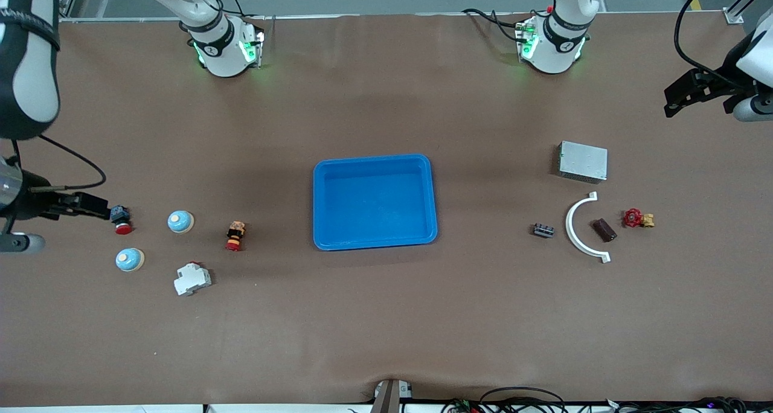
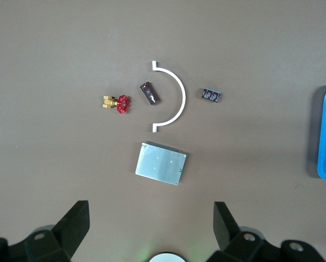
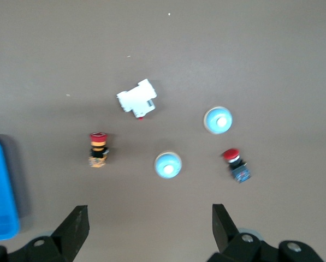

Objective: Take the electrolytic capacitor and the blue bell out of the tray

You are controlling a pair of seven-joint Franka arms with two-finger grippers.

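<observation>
Tabletop (image 1: 386,328), brown covering, holding one container and two groups of small parts.

Container: blue tray (image 1: 374,201), centre of the tabletop, nothing in it.

Group at the right arm's end:
- two blue-domed bells: one bell (image 1: 180,221) nearer the tray, second bell (image 1: 129,259) nearer the front camera;
- red push button (image 1: 121,220) on a dark body, just beside the right end effector in the front view;
- red-and-yellow switch (image 1: 235,236), lying between the bells and the tray;
- white breaker (image 1: 192,279), nearest the front camera of this group.

Group at the left arm's end:
- brown capacitor (image 1: 604,230), lying inside the curve of a white arc piece (image 1: 578,229);
- red-handled valve (image 1: 638,219), beside the capacitor;
- small black block (image 1: 543,230), on the tray side of the arc;
- grey metal box (image 1: 582,160), farther from the front camera than the rest.

Left end effector (image 2: 149,218): fingers spread wide, holding nothing, over the left arm's end of the tabletop.

Right end effector (image 3: 149,221): fingers spread wide, holding nothing, over the bell group.
</observation>
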